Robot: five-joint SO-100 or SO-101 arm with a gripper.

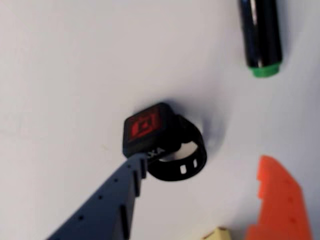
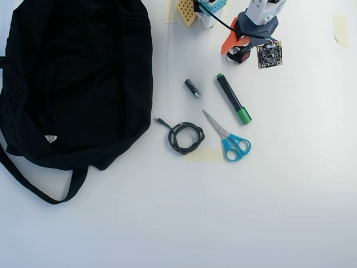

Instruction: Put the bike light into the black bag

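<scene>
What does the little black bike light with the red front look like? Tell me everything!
The small boxy black bike light has a square red face and white lettering on its side. A black rubber loop strap with slots curls behind it. It lies on the white table, and the dark blue gripper finger touches its lower edge.

In the overhead view, the black bag [image 2: 75,78] lies at nine o'clock; cable [image 2: 186,137], scissors [image 2: 228,138] and marker [image 2: 234,99] sit mid-surface, the bike light [image 2: 243,55] at one o'clock.
</scene>
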